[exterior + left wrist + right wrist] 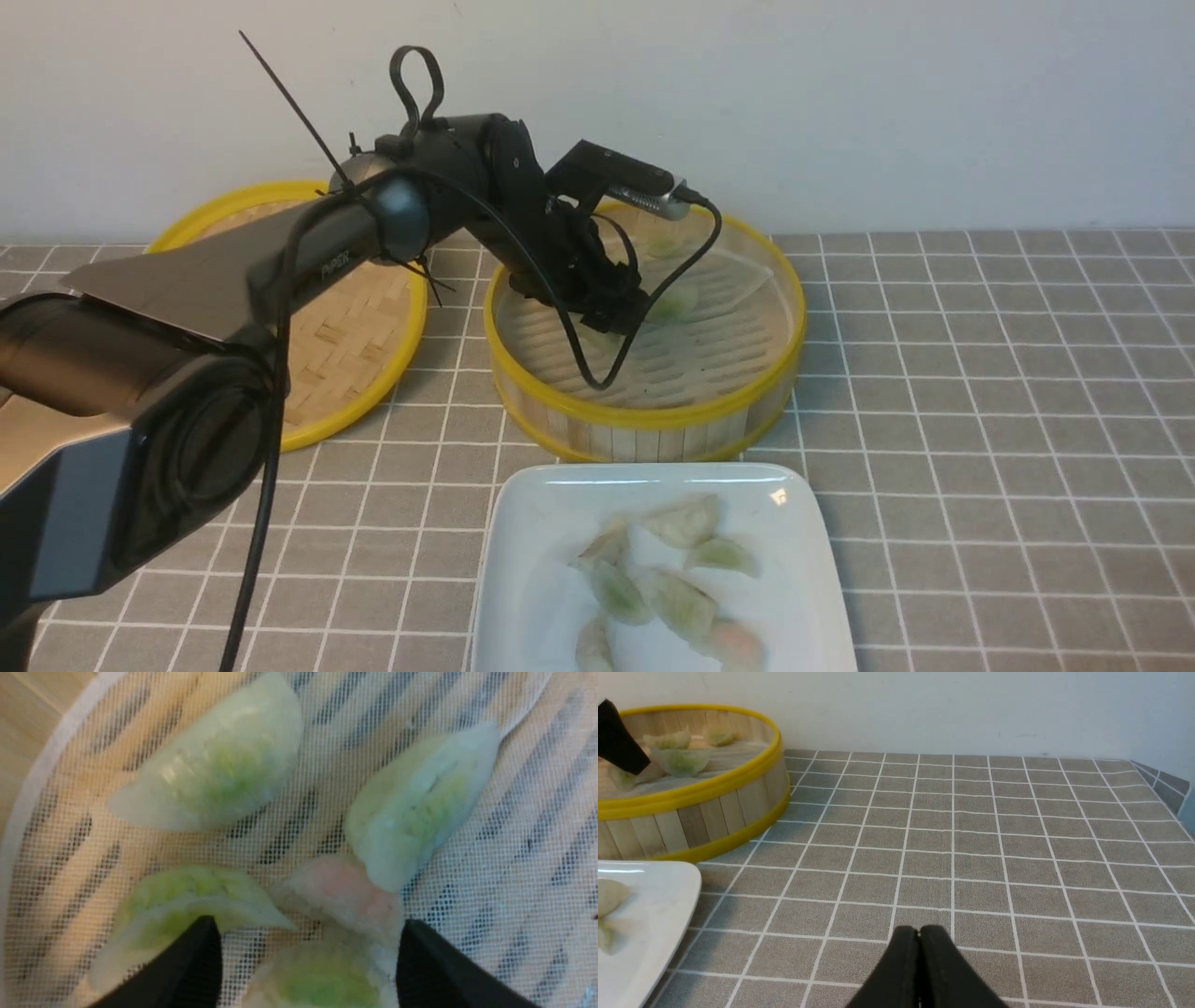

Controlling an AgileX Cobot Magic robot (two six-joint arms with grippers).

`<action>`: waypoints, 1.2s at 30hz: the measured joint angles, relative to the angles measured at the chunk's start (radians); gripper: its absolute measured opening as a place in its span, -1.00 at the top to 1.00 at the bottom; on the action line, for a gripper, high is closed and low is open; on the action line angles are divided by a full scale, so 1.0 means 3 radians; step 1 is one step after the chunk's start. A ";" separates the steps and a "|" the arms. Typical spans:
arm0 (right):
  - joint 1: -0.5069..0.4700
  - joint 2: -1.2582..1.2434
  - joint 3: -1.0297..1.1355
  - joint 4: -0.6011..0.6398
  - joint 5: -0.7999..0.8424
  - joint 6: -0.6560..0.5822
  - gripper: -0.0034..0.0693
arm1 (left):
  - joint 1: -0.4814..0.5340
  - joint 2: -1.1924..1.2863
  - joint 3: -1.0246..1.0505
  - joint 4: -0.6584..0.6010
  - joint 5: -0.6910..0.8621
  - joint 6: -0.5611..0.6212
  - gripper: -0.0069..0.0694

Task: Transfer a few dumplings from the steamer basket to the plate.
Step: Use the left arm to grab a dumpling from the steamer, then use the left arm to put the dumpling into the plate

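The steamer basket (653, 417) stands at the middle back, lined with white mesh. My left gripper (621, 322) reaches down into it. In the left wrist view the left gripper (308, 921) is open, its black fingers either side of a green dumpling (322, 980), with a pinkish one (341, 891) just beyond and other green ones (219, 765) around. The white plate (532, 560) at the front holds several dumplings (686, 518). My right gripper (919, 931) is shut and empty over bare tablecloth, out of the front view.
The flat woven lid (345, 345) lies left of the basket, partly behind my left arm. In the right wrist view the basket (691, 793) and a plate corner (658, 896) sit beside a grey tiled cloth (971, 835). A wall runs behind.
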 joint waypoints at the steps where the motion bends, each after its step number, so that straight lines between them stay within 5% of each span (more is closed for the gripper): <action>1: 0.0000 0.0000 0.0000 0.0000 0.0000 0.0000 0.95 | 0.0000 0.0018 0.0000 0.0005 0.0063 0.0000 -0.17; 13: 0.0000 0.0000 0.0000 0.0000 0.0000 0.0000 0.95 | 0.0003 -0.0024 -0.0011 -0.0034 0.0432 0.0028 -0.07; 25: 0.0000 0.0000 0.0000 0.0000 0.0000 0.0000 0.95 | 0.0000 -0.0862 0.0050 -0.0037 0.1422 0.0028 -0.07; 36: 0.0000 0.0000 0.0000 0.0000 0.0000 0.0000 0.95 | 0.0000 -0.1178 0.1191 -0.0422 0.1456 0.0025 -0.07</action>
